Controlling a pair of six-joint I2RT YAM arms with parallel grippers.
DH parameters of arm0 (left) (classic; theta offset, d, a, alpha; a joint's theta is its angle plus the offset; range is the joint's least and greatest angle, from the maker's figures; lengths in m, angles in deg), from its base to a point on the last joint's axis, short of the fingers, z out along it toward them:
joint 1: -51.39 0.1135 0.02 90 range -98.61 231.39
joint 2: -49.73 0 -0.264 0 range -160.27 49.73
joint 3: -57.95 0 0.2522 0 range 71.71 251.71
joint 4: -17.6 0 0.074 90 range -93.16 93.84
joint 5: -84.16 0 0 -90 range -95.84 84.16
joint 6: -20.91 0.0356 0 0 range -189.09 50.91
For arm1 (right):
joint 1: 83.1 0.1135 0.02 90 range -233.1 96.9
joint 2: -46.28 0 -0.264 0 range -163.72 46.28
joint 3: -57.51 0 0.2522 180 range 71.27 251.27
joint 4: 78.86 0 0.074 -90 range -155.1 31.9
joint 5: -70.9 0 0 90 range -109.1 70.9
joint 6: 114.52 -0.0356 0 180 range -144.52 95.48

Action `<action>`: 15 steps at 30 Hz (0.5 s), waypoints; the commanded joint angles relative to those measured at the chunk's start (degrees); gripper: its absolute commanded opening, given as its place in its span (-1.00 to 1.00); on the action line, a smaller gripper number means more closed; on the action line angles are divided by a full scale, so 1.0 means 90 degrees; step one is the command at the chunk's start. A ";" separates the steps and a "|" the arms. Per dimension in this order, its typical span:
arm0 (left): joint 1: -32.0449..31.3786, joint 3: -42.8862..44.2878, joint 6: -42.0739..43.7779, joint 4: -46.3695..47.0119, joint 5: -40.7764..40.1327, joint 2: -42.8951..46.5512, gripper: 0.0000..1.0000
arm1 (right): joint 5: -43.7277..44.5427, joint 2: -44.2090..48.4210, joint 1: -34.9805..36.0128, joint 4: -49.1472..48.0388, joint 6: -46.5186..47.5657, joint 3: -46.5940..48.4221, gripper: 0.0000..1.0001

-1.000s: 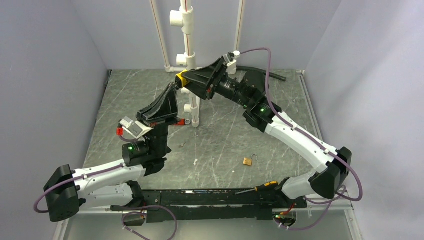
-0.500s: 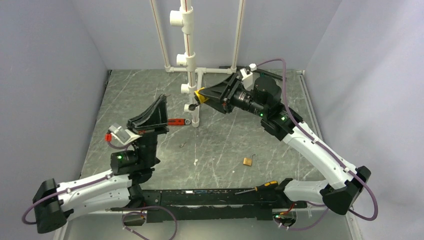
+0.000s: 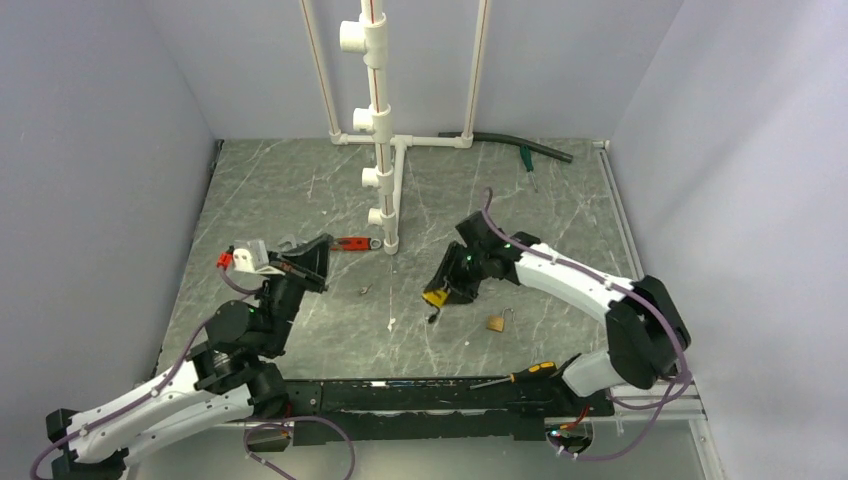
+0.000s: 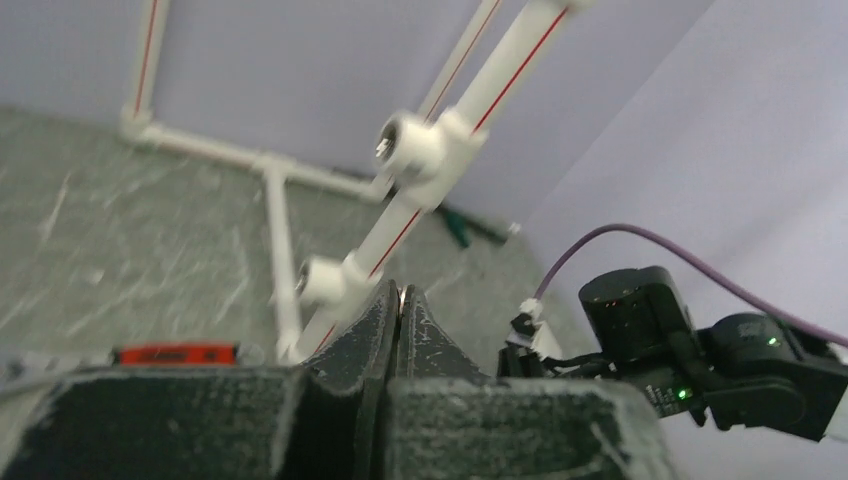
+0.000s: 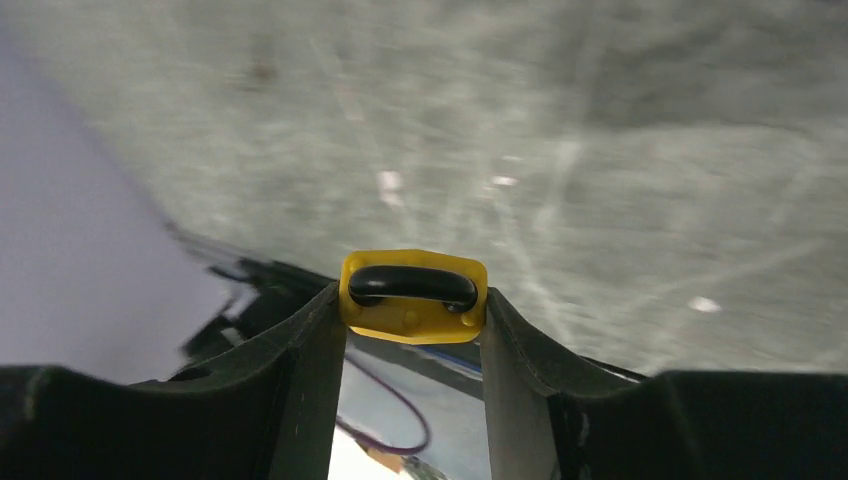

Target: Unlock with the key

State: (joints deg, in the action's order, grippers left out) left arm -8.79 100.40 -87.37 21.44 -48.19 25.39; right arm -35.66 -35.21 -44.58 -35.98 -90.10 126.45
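Close to the near edge lies a black-and-yellow-handled screwdriver [image 3: 520, 374], and just beyond it a small brass padlock [image 3: 495, 322]. Mid-worktop, the right gripper [image 3: 438, 292] hangs low, its fingers clamped on a yellow padlock with a black shackle [image 5: 411, 317]. Another tiny silver-grey metal key [image 3: 365, 290] lies loose on the worktop to its left, between the two arms. Slightly farther back, toward the left edge, the left gripper [image 4: 398, 298] hovers with its fingers pressed together on nothing. The lock looks secured, with its black-headed key already in it, and setting it down on the worktop seems next.
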 commanded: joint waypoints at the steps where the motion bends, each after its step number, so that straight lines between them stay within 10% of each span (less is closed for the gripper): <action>1: 0.0022 0.0281 -0.2129 -0.2998 -0.0677 0.0464 -1.00 | 0.0304 -0.0344 0.0085 0.0296 0.0435 0.0119 -1.00; 8: 0.0024 0.0237 -0.2757 -0.3151 -0.0074 0.0436 -1.00 | 0.0588 -0.1712 0.0239 0.0439 0.1483 0.0335 -0.98; 11: 0.0018 0.0360 -0.2636 -0.3048 0.0250 0.0347 -1.00 | 0.0601 -0.2001 0.0255 0.0562 0.1874 0.0439 -0.40; 15: 0.0020 0.0129 -0.1739 -0.1911 0.1299 0.0589 -1.00 | 0.1082 -0.1699 0.0280 0.0888 0.2384 0.0658 0.84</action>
State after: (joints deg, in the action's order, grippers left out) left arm -8.73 100.90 -107.54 -5.29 -46.29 29.02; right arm -31.20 -52.54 -42.50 -30.91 -76.16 129.38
